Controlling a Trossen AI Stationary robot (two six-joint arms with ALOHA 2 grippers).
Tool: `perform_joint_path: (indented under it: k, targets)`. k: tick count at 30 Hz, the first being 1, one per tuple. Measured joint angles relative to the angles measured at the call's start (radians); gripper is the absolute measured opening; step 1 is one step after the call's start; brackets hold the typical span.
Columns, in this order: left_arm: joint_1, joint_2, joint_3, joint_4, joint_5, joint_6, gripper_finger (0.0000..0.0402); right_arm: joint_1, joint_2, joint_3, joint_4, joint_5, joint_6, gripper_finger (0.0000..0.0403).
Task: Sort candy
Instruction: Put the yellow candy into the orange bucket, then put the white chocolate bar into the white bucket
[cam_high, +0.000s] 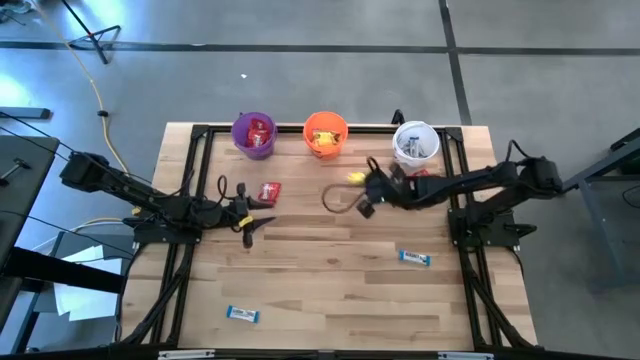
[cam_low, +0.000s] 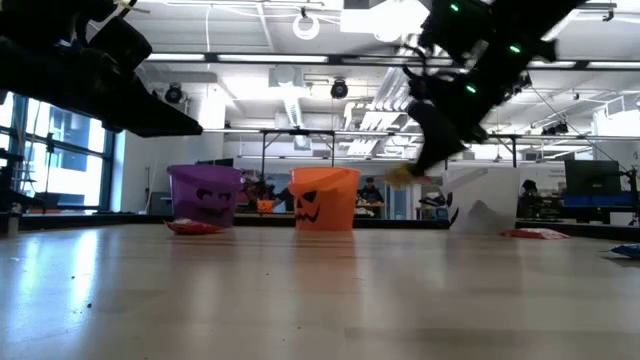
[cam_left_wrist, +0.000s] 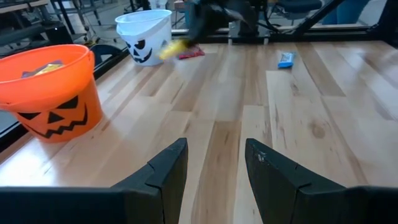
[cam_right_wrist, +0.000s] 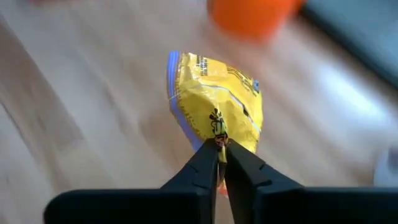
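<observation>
Currently held candy: a yellow packet (cam_right_wrist: 214, 99) is pinched by one edge between the right gripper's (cam_right_wrist: 221, 149) closed fingertips and hangs clear of the table, probably so it can be carried to a bucket.
Right gripper location: above the table's far half, between the orange bucket (cam_high: 325, 134) and the white bucket (cam_high: 415, 142), near both.
Likely destination: the orange bucket already holds yellow pieces, so the match looks intended.
Other candy: a red packet (cam_high: 269, 192) lies in front of the purple bucket (cam_high: 254, 135); another red packet (cam_high: 425, 173) lies just before the white bucket; two blue-and-white bars (cam_high: 415, 258) (cam_high: 243, 315) lie nearer the front, well apart.
Left gripper (cam_left_wrist: 214, 168): fingers spread apart and empty, waiting well above the table's left side.
Table (cam_high: 330, 290): pale wooden boards.
</observation>
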Motion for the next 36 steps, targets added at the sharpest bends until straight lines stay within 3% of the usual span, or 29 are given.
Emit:
perform_joint_path:
  k: [5, 12, 18, 25, 28, 36]
  targets:
    - [-0.015, 0.000, 0.000, 0.000, 0.000, 0.008, 0.0149, -0.089, 0.066, 0.160, 0.091, -0.015, -0.252, 0.0003]
    - [-0.016, 0.000, 0.000, 0.000, 0.000, 0.017, 0.0149, -0.274, 0.276, 0.437, 0.100, -0.177, -0.473, 0.0001]
    - [-0.016, 0.000, 0.000, 0.000, 0.000, 0.017, 0.0149, -0.405, 0.465, 0.658, 0.025, -0.282, -0.552, 0.0001]
    - [-0.016, 0.000, 0.000, -0.003, 0.016, 0.027, 0.0149, -0.495, 0.602, 0.791, -0.049, -0.357, -0.550, 0.0003]
    - [-0.016, 0.000, 0.000, -0.003, 0.034, 0.035, 0.0149, -0.498, 0.606, 0.804, -0.066, -0.371, -0.569, 0.0027]
    - [-0.028, 0.000, 0.000, -0.013, 0.051, 0.091, 0.0143, -0.450, 0.556, 0.805, -0.134, -0.360, -0.599, 0.0156]
